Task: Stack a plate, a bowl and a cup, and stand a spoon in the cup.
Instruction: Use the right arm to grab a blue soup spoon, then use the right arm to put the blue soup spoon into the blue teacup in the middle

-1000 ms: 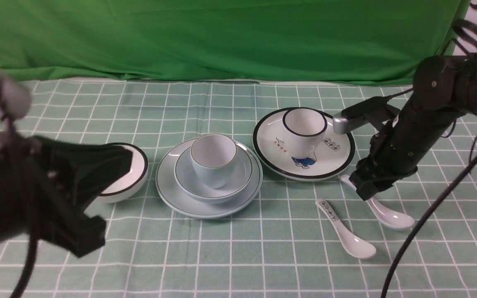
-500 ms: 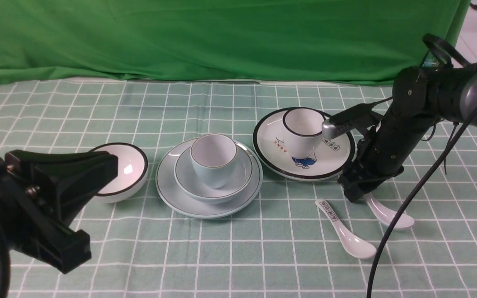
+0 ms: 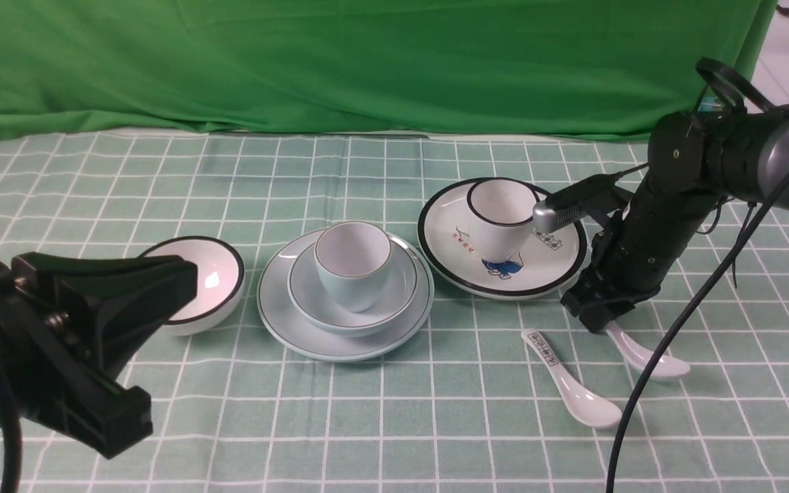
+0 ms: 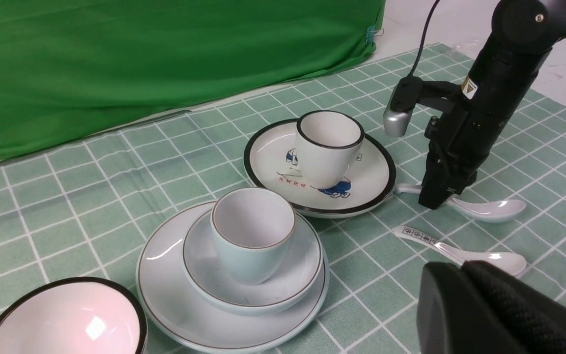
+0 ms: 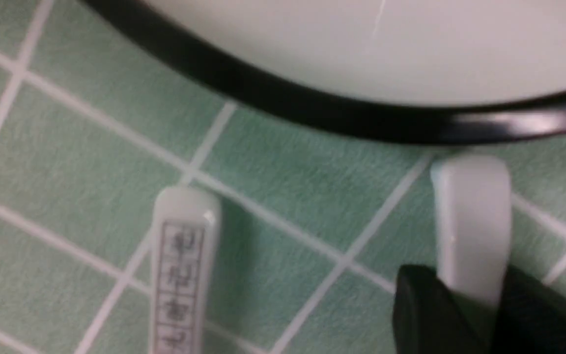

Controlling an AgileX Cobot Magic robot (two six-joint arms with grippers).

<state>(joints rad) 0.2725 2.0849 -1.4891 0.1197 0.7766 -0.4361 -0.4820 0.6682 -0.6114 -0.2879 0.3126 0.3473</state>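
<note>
Both jaws of the right gripper point(image 3: 598, 323) clamped the handle of the spoon point(image 3: 649, 357) (its bowl end rested on the cloth point(image 3: 367, 411)) just beside the black-rimmed plate point(image 3: 446, 216); the left gripper point(image 3: 172, 284) was closed.

This looks like a robot test set in a lab rather than a home. A green cloth backdrop point(image 3: 367, 61) hangs behind the worktop point(image 3: 394, 424), which is covered with a checked green tablecloth point(image 3: 161, 178). Two black robot arms point(image 3: 648, 239) trailing loose cables point(image 3: 675, 329) reach over it. Crockery point(image 3: 346, 287) is laid out like props.
</note>
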